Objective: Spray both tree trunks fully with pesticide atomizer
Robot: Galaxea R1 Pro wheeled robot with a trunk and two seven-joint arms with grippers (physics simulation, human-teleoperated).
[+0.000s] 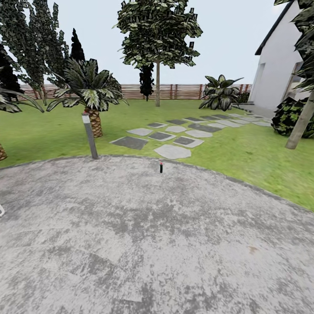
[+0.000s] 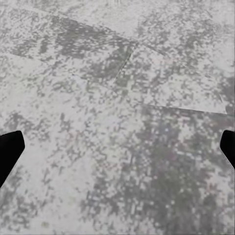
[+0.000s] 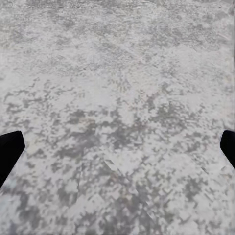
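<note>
Atomizer (image 1: 161, 167) upright on mottled grey paving (image 1: 131, 244), near the lawn (image 1: 244, 152) edge, well ahead. Judged light, rigid, smooth, easily toppled; best gripped at the dark body below the red tip. Left gripper (image 2: 117, 147) and right gripper (image 3: 117, 147) spread wide, empty, over rough concrete.

Mottled grey paving (image 1: 144, 244) meets green lawn (image 1: 244, 152) (stepping stones (image 1: 174, 151) crossing), slatted fence (image 1: 183, 91) behind.
</note>
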